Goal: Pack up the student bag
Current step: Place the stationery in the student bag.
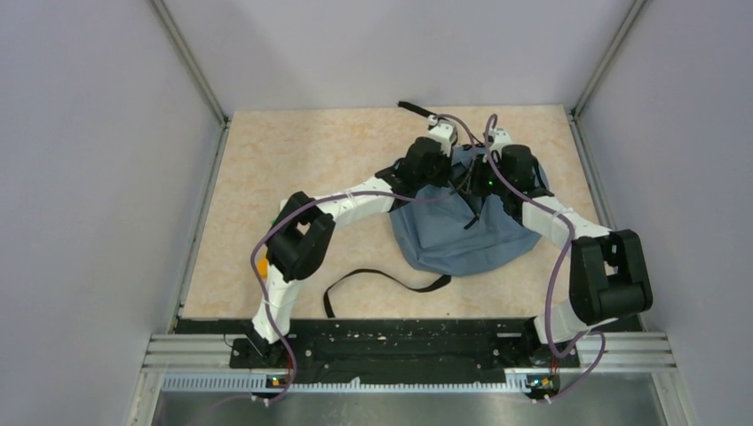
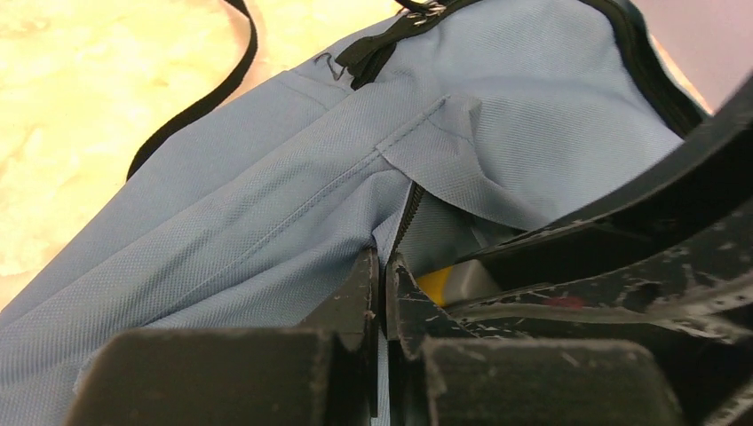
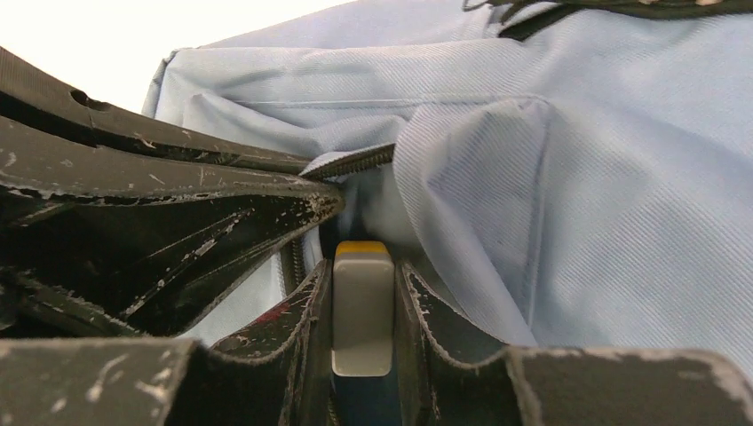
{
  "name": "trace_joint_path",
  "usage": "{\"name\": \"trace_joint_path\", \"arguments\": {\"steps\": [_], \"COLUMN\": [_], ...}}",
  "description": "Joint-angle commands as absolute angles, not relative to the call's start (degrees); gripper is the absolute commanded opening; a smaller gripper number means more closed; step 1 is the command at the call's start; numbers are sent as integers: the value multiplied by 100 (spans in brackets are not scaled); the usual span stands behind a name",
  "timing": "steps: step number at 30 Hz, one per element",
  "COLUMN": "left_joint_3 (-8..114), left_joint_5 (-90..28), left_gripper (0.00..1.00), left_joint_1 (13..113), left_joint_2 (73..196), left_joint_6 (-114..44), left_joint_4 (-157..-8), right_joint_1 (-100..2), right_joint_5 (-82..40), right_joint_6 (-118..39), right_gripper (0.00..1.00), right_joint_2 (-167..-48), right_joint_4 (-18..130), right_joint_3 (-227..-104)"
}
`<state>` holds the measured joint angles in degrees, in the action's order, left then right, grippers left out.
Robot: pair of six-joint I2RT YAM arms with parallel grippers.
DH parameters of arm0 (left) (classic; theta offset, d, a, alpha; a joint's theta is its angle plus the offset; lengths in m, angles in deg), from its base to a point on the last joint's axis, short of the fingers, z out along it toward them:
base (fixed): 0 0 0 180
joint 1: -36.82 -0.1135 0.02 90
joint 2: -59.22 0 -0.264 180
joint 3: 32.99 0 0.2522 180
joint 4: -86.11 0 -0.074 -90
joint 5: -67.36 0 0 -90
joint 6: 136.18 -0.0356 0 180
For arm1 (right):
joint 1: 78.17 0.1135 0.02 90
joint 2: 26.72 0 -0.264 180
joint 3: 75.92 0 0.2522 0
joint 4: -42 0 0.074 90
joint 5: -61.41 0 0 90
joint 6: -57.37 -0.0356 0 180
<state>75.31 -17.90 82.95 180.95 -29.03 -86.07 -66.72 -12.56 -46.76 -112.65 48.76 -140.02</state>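
The blue-grey student bag (image 1: 462, 235) lies on the table, right of centre. Both grippers meet at its zip opening. My left gripper (image 1: 455, 180) is shut on the fabric edge beside the zip (image 2: 388, 275) and holds the bag (image 2: 266, 204) up there. My right gripper (image 1: 481, 182) is shut on a small grey block with a yellow end (image 3: 362, 302), at the mouth of the opening (image 3: 362, 284). The block also shows in the left wrist view (image 2: 453, 282). The inside of the bag (image 3: 577, 177) is mostly hidden.
A long black strap (image 1: 382, 280) loops over the table in front of the bag, and another strap end (image 1: 417, 108) lies at the back. A small orange thing (image 1: 262, 264) sits behind the left arm's elbow. Grey walls close in the table on three sides.
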Motion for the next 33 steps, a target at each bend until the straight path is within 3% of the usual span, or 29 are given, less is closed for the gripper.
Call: {"name": "trace_joint_path", "arguments": {"steps": [1,3,7,12,21,23,28,30,33], "left_joint_3": [7567,7577,7528,7520,7450,7339,6809,6505,5768], "left_joint_5": [-2896,-2968,-2977,-2925,-2638,-2509,-2564,-2638,-2513], "left_gripper": [0,0,0,0,0,12,63,71,75], "left_joint_1": [8304,8267,8230,8209,8209,8214,8217,8222,8225], "left_joint_2": [17446,17440,17406,17398,17342,17246,16763,16462,15771], "left_joint_6": [-2760,-2772,-2794,-2854,-3205,-3321,-3462,-3535,-3372], "left_joint_4": [-9118,-9052,-8993,-8956,-8845,-8858,-9147,-9185,-9304], "right_joint_1": [-6705,-6701,-6707,-6706,-6703,-6706,-6708,-6709,-6709], "right_joint_5": [-632,-520,-761,-1051,-1231,-1345,-1724,-1820,-1880], "right_joint_6": [-4601,-4644,-4766,-4789,-4746,-4741,-4752,-4776,-4806], "right_gripper": [0,2,35,59,79,81,85,85,86], "right_joint_2": [-11536,-11631,-11542,-11324,-10444,-10102,-9224,-8929,-8602], "right_joint_4": [4772,4883,4925,5101,5291,5365,5556,5708,5797], "right_joint_3": [-14229,-14290,-14230,-14208,-13981,-13873,-13612,-13540,-13434]}}
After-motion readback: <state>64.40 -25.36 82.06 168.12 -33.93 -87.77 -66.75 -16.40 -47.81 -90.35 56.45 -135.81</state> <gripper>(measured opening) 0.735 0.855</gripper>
